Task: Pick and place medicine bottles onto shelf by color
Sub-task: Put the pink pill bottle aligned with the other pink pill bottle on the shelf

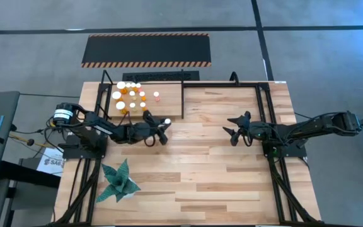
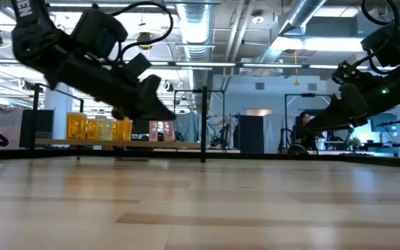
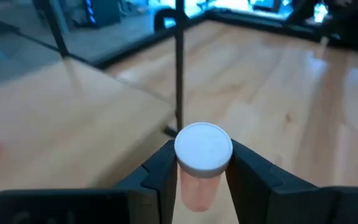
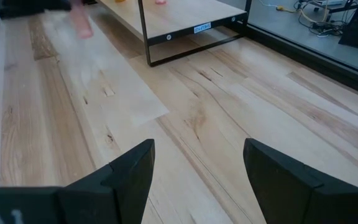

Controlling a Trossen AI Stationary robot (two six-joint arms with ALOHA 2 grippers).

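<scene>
Grip looks sound: I have the left gripper point(image 3: 201, 171) jaws clamped on the small pinkish-red white-capped medicine bottle point(image 3: 201, 163), just below its cap, beside the light wooden shelf point(image 1: 169, 107). Light, probably slippery plastic. Right gripper point(image 4: 194, 168) waits with jaws apart.

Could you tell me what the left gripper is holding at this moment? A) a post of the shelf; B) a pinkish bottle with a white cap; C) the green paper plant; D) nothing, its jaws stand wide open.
B: in the left wrist view the left gripper has its jaws closed on either side of a pinkish bottle with a white round cap.
</scene>
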